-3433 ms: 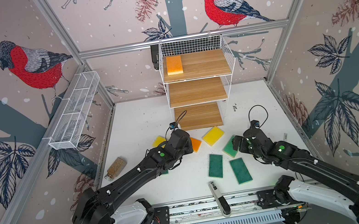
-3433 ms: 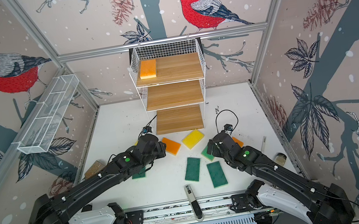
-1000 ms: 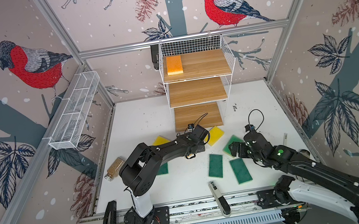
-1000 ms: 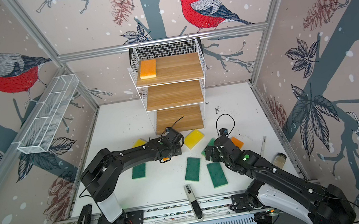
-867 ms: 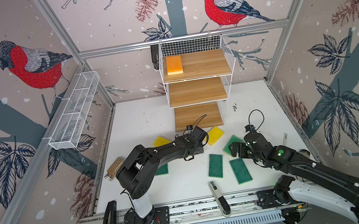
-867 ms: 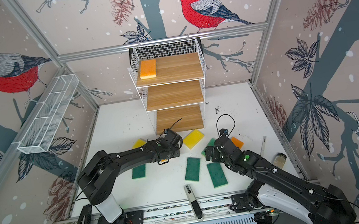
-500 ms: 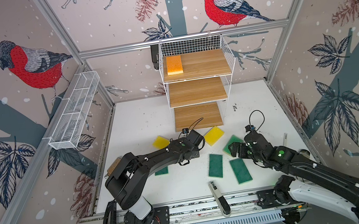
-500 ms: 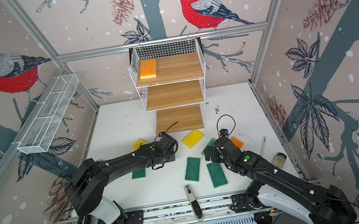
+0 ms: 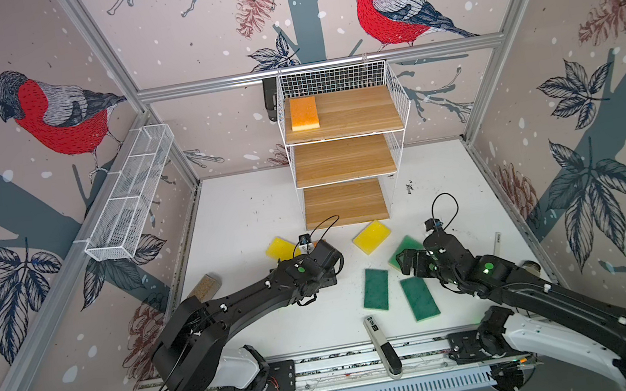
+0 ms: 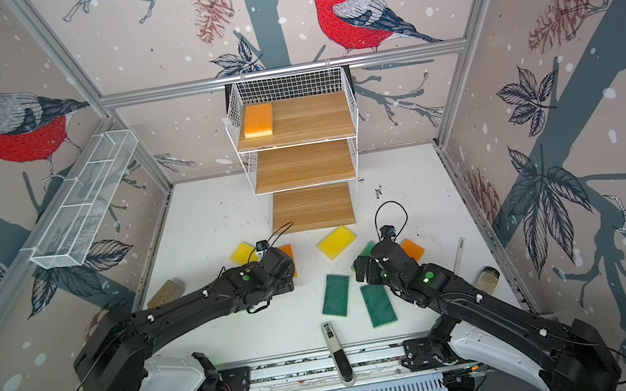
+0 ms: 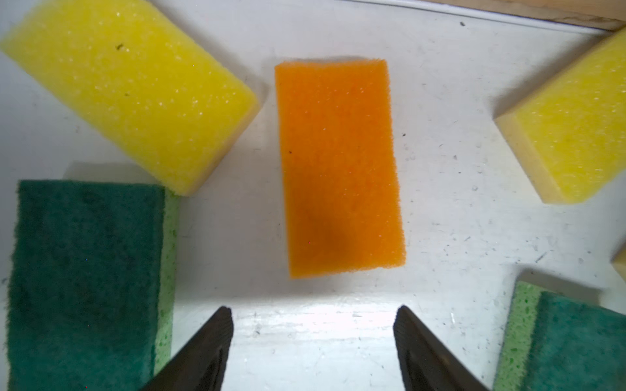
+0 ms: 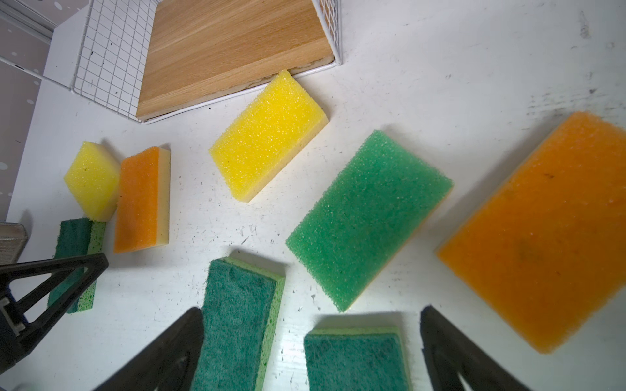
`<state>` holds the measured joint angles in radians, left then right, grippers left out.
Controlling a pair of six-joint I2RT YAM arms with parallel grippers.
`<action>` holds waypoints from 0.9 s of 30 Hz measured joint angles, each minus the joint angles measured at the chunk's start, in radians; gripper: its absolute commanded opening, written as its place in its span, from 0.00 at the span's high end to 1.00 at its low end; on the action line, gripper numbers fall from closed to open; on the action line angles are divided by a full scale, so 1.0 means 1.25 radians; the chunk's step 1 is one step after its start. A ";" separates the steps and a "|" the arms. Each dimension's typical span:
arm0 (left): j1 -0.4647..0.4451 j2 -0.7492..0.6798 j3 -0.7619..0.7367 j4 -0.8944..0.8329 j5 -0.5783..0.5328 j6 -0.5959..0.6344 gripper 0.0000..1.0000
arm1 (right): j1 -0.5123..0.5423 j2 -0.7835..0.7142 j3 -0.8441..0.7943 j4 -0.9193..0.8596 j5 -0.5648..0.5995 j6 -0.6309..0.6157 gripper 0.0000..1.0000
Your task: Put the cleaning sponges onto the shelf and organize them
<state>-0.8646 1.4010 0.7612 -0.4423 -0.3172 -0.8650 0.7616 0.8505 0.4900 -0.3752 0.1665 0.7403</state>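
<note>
sponges are rectangular blocks: open-pore foam in orange, yellow and light green. the dark green ones carry a fibrous scrub top over a lime cellular layer.

shelf (image 9: 344, 160) = white wire-grid rack with three stepped light-wood boards, at the back of the scuffed white table (image 9: 247, 215). it holds one orange sponge (image 9: 303, 113), flat at the left end of the top board. eight more sponges lie on the table in front of it.

left gripper (image 11: 313, 315): jaws apart, empty, low over the table. second orange sponge (image 11: 340, 166) lies just ahead of the tips, untouched. beside it: yellow sponge (image 11: 128, 91) and first scrub sponge (image 11: 84, 281), those two meeting at a corner.

right gripper (image 12: 311, 313): jaws spread wide, nothing clamped. second scrub sponge (image 12: 352, 359) shows between its fingers in the wrist view; third scrub sponge (image 12: 240, 321) is partly behind one finger. just beyond: light-green foam sponge (image 12: 369, 216) and third orange sponge (image 12: 538, 230). second yellow sponge (image 12: 267, 135) lies between this gripper and the bottom board, one corner against the rack's frame.

around: white mesh trough (image 9: 131, 198) on the left wall rail; white-and-black handheld device (image 9: 379, 338) across the front rail; tan speckled block (image 9: 204, 287) at the table's left edge; small jar (image 10: 487, 277) and thin white strip (image 10: 459, 252) at the right edge.
</note>
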 measured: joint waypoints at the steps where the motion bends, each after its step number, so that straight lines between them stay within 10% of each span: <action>1: -0.002 0.001 -0.006 0.006 -0.001 -0.002 0.20 | 0.002 0.000 0.000 0.000 0.004 0.000 0.01; 27: -0.028 0.162 0.042 0.094 -0.060 -0.118 0.14 | 0.006 -0.009 -0.004 0.000 0.018 -0.007 0.00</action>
<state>-0.9001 1.6039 0.8143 -0.3244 -0.3916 -1.0130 0.7692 0.8398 0.4847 -0.3752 0.1890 0.7311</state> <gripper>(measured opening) 0.861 0.995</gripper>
